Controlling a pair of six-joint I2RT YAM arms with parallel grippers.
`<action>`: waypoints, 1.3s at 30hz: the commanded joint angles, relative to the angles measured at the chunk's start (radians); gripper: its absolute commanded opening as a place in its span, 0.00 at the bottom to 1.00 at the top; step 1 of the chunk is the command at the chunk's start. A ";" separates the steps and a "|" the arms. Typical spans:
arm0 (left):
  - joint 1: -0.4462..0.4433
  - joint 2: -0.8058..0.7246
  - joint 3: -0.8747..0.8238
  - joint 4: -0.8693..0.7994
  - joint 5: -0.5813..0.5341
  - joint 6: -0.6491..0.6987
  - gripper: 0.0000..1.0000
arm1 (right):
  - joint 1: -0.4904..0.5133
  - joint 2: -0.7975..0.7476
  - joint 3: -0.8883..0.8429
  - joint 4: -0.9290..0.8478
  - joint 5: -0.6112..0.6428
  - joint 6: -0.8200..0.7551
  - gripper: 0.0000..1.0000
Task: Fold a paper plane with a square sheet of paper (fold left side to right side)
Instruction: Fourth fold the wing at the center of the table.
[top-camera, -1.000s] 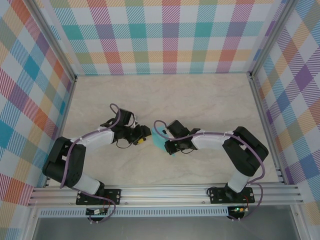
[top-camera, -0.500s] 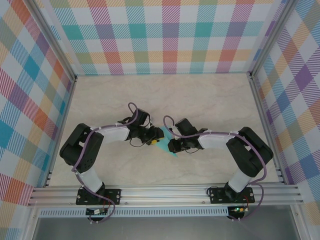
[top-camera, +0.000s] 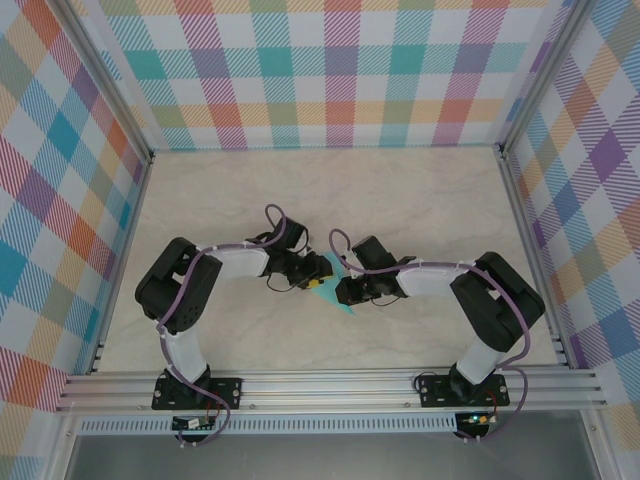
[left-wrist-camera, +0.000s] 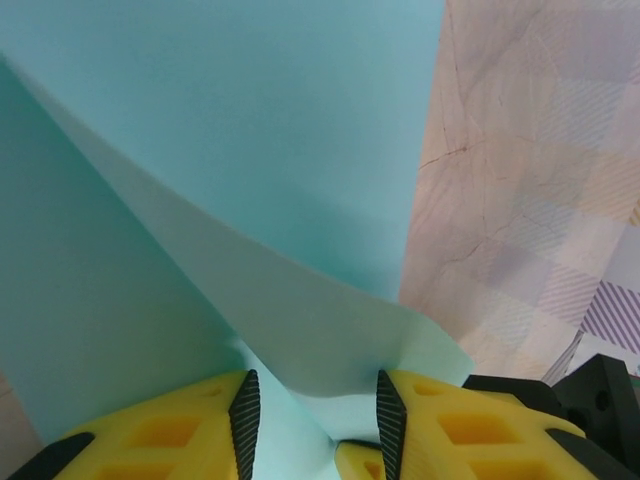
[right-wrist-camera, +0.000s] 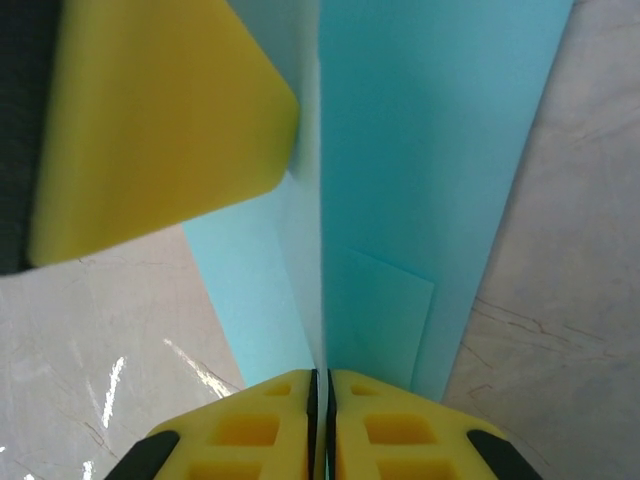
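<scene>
Two arms meet over the pale marble worktop (top-camera: 420, 200). The turquoise paper dart (top-camera: 344, 303) sits between them, long axis about 12 to 6. From 3 o'clock the right fingers (right-wrist-camera: 350, 405) pinch its crease; from 9 the left fingers (left-wrist-camera: 392, 430), slightly parted, straddle a raised flap.

A: Paper plane (left-wrist-camera: 250, 150)?
B: Thin turquoise paper, matt, smooth, creases sharp. The lifted flap looks paler underneath.
A: Fingers (left-wrist-camera: 150, 435)?
B: Yellow plastic, matt, moulded pockets in it. Pads (left-wrist-camera: 245, 415) on the jaws are black, ribbed, rubbery-looking.
A: Bench (top-camera: 400, 200)?
B: Pale marble-look top, smooth, slight sheen, glare streaks in the right wrist view.
A: Walls (top-camera: 340, 70)?
B: Printed checks, flat, matt.
A: Rail (top-camera: 330, 385), arms (top-camera: 235, 262)?
B: Rail is silver metal, slotted, satin finish. Arms are hard plastic shells, white and black, semi-gloss.
</scene>
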 joint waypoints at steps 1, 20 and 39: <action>-0.020 0.020 0.021 -0.026 -0.023 0.005 0.40 | -0.006 0.015 -0.005 0.011 -0.025 0.006 0.15; -0.021 0.034 0.019 -0.050 -0.058 0.011 0.40 | -0.057 -0.083 0.000 0.013 -0.123 0.014 0.31; -0.021 0.023 0.018 -0.058 -0.061 0.014 0.40 | -0.220 0.047 0.054 0.140 -0.438 0.154 0.36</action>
